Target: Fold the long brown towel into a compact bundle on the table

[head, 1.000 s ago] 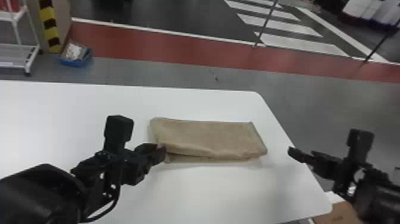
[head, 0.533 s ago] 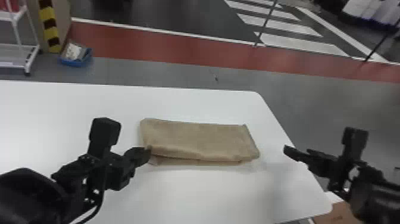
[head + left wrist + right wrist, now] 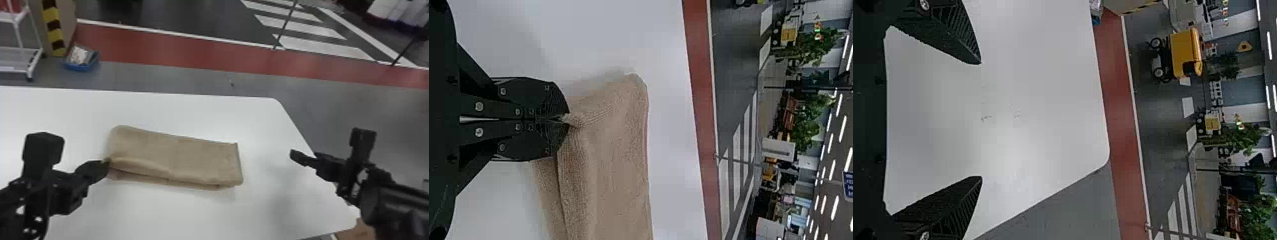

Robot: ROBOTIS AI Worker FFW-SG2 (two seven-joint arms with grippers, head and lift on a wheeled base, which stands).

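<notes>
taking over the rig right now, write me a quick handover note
Left gripper: shut on the near-left corner of the towel.
Right gripper: open and empty, by the right edge of the white table.
Towel: on the table between the grippers, folded into a layered oblong, a lower layer showing along its near side.
Done: lengthwise folding, by the look of it.
Left: free the held corner, even up the near side, and probably fold again if a more compact bundle is wanted.

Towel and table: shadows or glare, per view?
Head view: soft shadow along the near edge of the towel, dim patch on table beside right tool. Left wrist view: faint shadow beside towel, bright ceiling lights beyond. Right wrist view: pale sheen on table.
</notes>
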